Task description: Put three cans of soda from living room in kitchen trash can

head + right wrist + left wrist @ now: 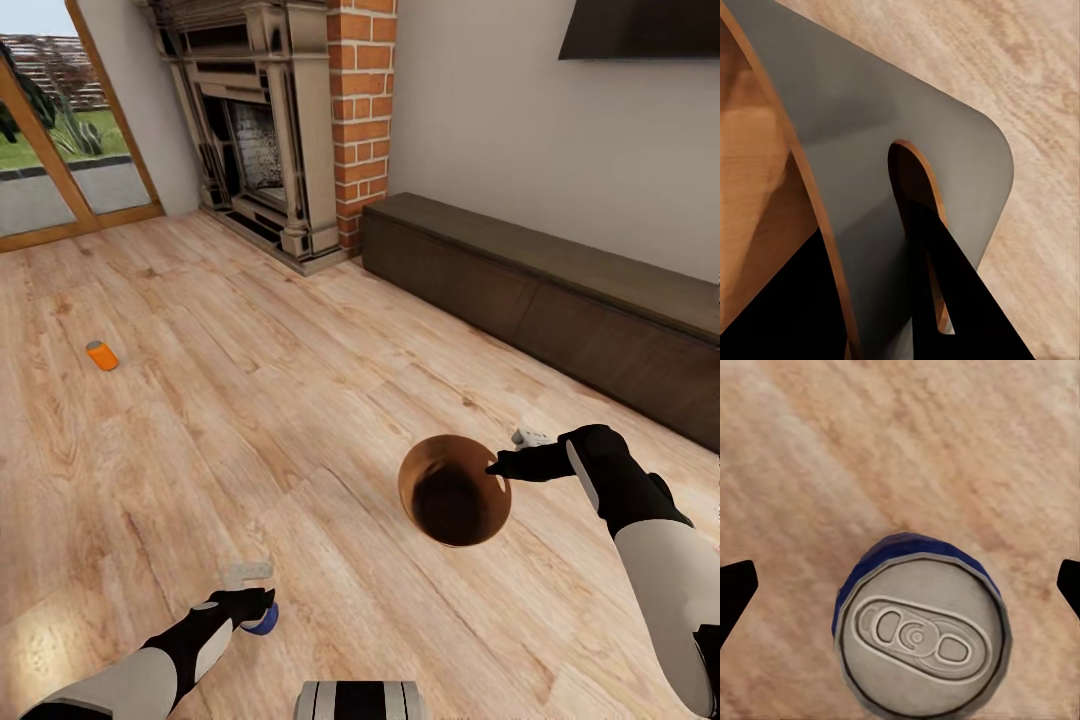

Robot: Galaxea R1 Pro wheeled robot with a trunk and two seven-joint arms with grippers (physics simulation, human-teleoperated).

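Note:
A dark blue can of soda [921,637] stands upright on the wood floor, silvery top towards the left wrist camera; in the head view the blue can [266,622] peeks out under my left gripper [252,603]. That gripper is open, its black fingertips [736,589] wide on either side and clear of the can. My right gripper [500,467] is shut on the rim of the tash can [455,490], held tilted above the floor, brown inside showing. Its grey outer wall [877,120] has a slot with a black finger [945,285] across it. An orange can [101,355] stands on the floor far left.
This is the living room: a fireplace [255,130] with a red-brick column [362,110] at the back, a long dark low cabinet [560,290] along the right wall, glazed wooden doors [60,150] at the left. My base [360,700] shows at the bottom edge.

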